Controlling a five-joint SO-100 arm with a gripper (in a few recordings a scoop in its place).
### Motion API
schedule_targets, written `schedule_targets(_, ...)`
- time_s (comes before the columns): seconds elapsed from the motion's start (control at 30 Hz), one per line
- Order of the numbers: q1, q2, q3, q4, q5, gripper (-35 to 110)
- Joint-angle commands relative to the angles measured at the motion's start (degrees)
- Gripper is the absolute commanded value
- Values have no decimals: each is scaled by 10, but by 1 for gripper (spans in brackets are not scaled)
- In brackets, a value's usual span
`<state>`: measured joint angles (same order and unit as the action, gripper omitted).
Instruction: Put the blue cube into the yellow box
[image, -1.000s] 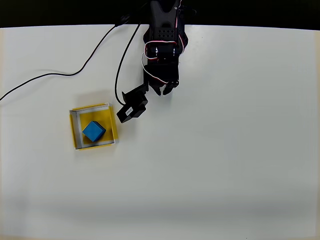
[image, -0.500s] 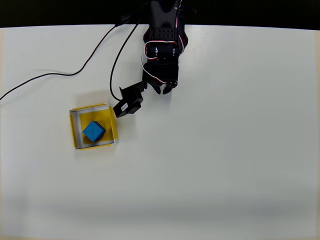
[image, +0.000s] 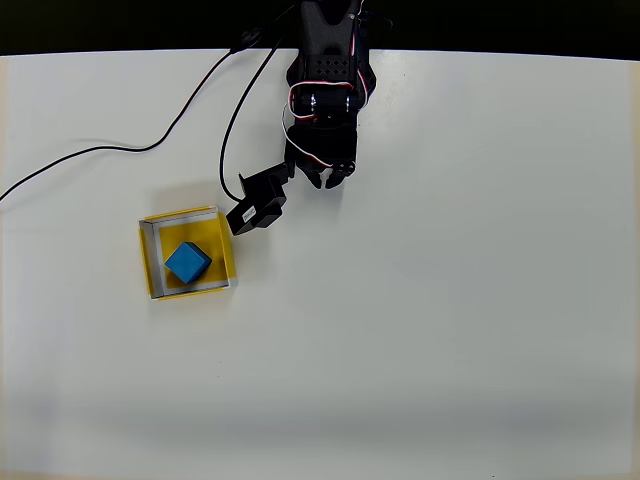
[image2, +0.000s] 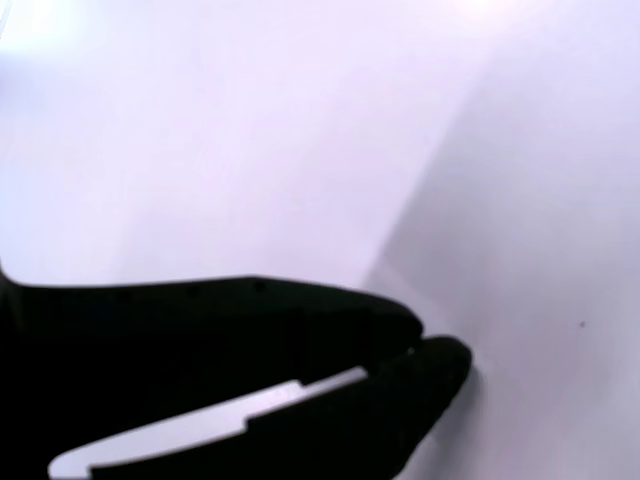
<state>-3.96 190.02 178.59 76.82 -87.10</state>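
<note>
White table (image: 450, 300) spread wide under the overhead view, black arm (image: 325, 90) reaching in from the far edge, black cable (image: 110, 152) snaking off toward the left edge. Yellow box (image: 150, 262) down toward the left side of the table, well apart from the far edge, with the blue cube (image: 188, 262) sitting inside on its floor, turned a little askew. Gripper (image: 330, 180) parked near the far edge, up and right of the box, fingers (image2: 300, 400) pressed together on nothing in the wrist view.
</note>
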Motion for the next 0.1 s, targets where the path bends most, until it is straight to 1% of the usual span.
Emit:
schedule_targets(0.0, -4, 15, 16, 4, -9, 1)
schedule_targets(0.07, -4, 15, 16, 4, -9, 1)
